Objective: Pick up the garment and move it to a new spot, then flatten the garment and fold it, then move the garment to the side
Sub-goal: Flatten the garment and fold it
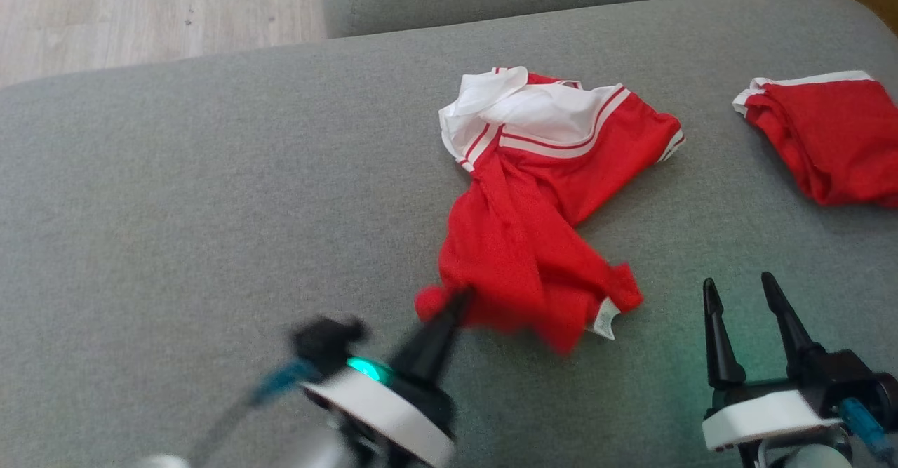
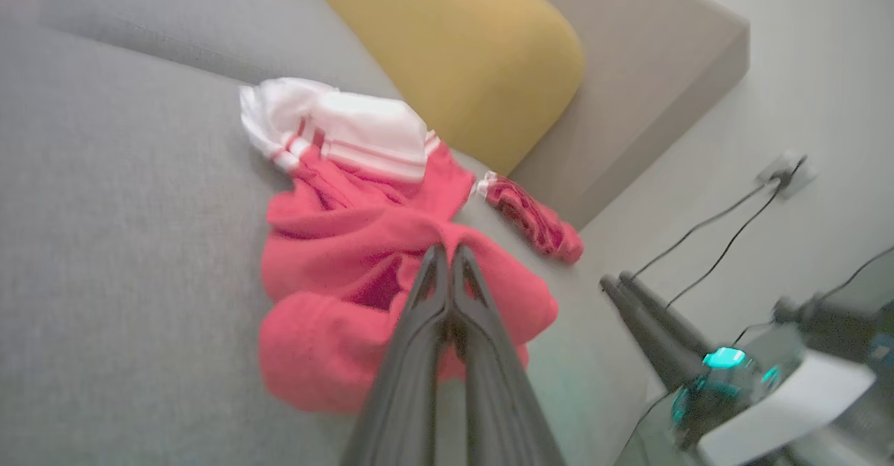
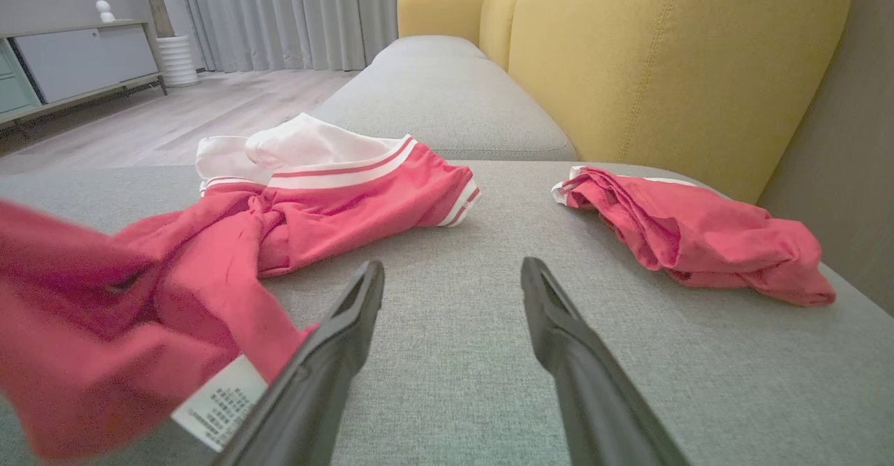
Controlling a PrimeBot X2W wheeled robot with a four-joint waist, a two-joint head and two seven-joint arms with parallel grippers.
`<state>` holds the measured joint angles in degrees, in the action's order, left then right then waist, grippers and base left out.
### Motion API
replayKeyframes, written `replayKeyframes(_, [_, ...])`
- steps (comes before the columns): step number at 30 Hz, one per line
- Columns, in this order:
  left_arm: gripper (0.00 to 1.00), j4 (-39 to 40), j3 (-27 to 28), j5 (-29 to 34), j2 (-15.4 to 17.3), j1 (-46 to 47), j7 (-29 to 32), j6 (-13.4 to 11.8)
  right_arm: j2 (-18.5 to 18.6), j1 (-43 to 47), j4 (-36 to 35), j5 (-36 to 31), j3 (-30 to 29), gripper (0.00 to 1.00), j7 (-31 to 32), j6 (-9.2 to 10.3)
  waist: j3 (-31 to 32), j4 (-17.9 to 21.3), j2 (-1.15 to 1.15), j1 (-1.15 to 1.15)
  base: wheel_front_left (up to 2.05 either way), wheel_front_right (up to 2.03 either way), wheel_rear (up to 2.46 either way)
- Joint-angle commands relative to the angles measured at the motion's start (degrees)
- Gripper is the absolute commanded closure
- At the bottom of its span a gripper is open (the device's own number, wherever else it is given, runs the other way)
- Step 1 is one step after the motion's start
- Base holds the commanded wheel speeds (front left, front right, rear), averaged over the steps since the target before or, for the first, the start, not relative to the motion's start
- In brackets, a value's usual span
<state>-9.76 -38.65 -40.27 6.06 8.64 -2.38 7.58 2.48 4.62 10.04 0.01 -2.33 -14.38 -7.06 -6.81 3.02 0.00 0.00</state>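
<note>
- Pinching the near red edge of the garment point(image 1: 533, 229) with the left hand point(image 1: 459, 301), fingers pressed together on a bunched fold.
- Showing the same grip in the left wrist view: left hand point(image 2: 447, 253) closed, tips buried in the red fabric of the garment point(image 2: 335, 263).
- Lying crumpled mid-cushion on the grey sofa seat point(image 1: 210, 208), white striped part at the far end, red part trailing toward the robot.
- Hovering the right hand point(image 1: 736, 284) just right of the garment, fingers spread wide, gripping nothing, clear of the fabric.
- Showing a white label point(image 3: 220, 403) on the near hem in the right wrist view, right beside one dark finger.
- Sitting well apart on the right side of the seat: second red garment point(image 1: 828, 138), folded into a bundle, near the yellow back cushion point(image 3: 663, 68).
</note>
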Motion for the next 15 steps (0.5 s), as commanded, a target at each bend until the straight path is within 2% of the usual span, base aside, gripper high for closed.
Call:
replayKeyframes(1, [1.0, 5.41, 4.17, -3.1, 2.13, -0.05, 0.92, -0.1, 0.4, -1.5, -1.4, 0.46, 1.15, 0.0, -0.62, -0.43, 0.06, -0.16, 0.0, 0.0, 0.0, 0.0, 0.0])
replayKeyframes(3, [1.0, 11.87, 8.7, -8.71, 4.81, -1.13, 3.24, -0.47, 0.4, -1.32, -1.26, 0.69, 1.05, 0.0, -0.62, -0.43, 0.06, -0.36, 0.0, 0.0, 0.0, 0.0, 0.0])
replayKeyframes(7, [1.0, 18.5, 17.67, -17.76, 10.91, -1.68, 9.19, -3.64, 0.4, -1.19, -0.92, 1.0, 1.18, 0.0, -0.62, -0.43, -0.04, -0.88, 0.0, 0.0, 0.0, 0.0, 0.0])
replayKeyframes(10, [1.0, 17.21, 22.52, -23.19, 14.47, -0.23, 13.99, -6.0, 0.4, -1.74, -0.59, 1.03, 1.51, 0.0, -0.62, -0.43, -0.33, -1.03, 0.0, 0.0, 0.0, 0.0, 0.0])
replayKeyframes(15, [1.0, 7.87, 24.52, -20.86, 19.79, 7.04, 18.01, -8.82, 0.4, -3.0, -0.23, 0.86, 2.08, 0.0, -0.62, -0.43, -0.91, -0.82, 0.0, 0.0, 0.0, 0.0, 0.0])
